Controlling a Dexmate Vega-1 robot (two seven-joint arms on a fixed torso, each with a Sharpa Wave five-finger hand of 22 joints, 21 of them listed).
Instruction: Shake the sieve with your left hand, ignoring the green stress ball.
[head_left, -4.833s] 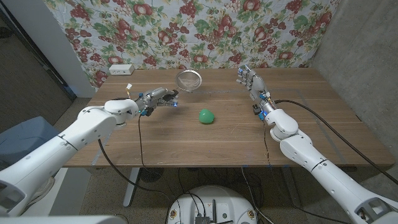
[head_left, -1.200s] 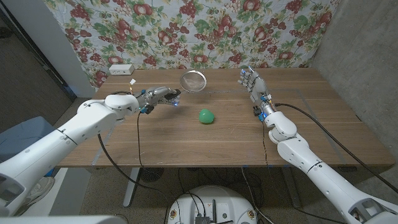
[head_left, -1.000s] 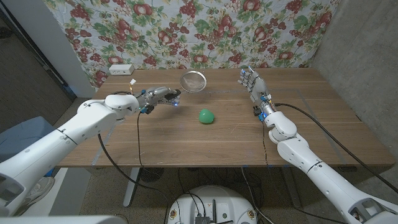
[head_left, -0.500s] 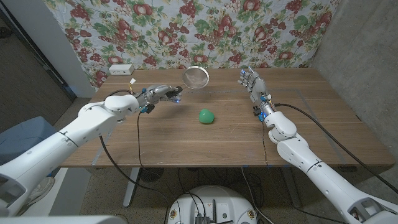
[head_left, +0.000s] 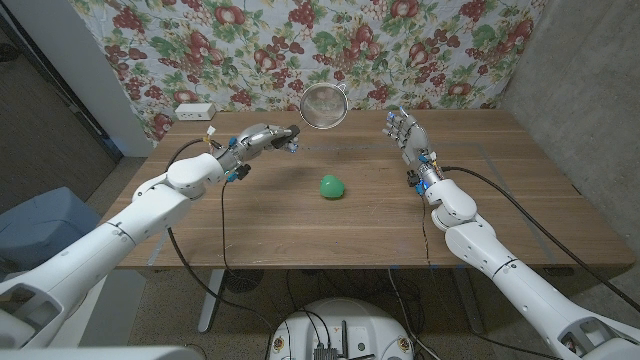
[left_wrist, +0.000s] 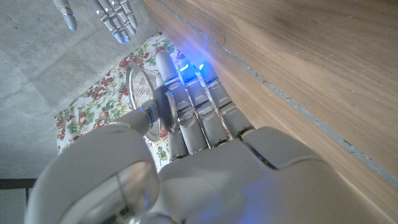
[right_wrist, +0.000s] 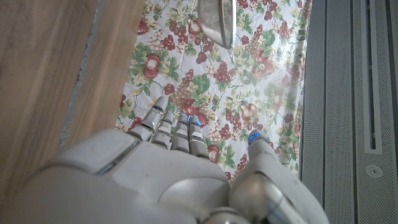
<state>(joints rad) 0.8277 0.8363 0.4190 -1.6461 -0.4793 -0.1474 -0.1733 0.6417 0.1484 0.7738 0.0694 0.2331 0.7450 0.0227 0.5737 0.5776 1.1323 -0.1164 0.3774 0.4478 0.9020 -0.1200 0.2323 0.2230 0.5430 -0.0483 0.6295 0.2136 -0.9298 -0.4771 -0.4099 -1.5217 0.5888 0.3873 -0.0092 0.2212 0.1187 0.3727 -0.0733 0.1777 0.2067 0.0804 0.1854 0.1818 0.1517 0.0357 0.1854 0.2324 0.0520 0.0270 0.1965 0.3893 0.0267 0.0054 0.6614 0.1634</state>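
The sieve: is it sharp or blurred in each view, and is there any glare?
Head view: the sieve is slightly soft but readable, under even light. Left wrist view: blue light glares on the left hand holding it. Right wrist view: its mesh looks soft.

Looks down from the robot's head over the wooden table (head_left: 340, 215), facing the floral cloth (head_left: 300, 40) behind it, far enough to take in both arms. Sits close on the left wrist, peering along the palm of the left hand (left_wrist: 186, 118), turned so the table (left_wrist: 298, 68) shows above; shares the sieve (left_wrist: 142, 93) and the far right hand (left_wrist: 112, 15) with the head view. Rides close behind the right hand (right_wrist: 174, 149), facing the same cloth (right_wrist: 205, 81) and sieve (right_wrist: 216, 22).
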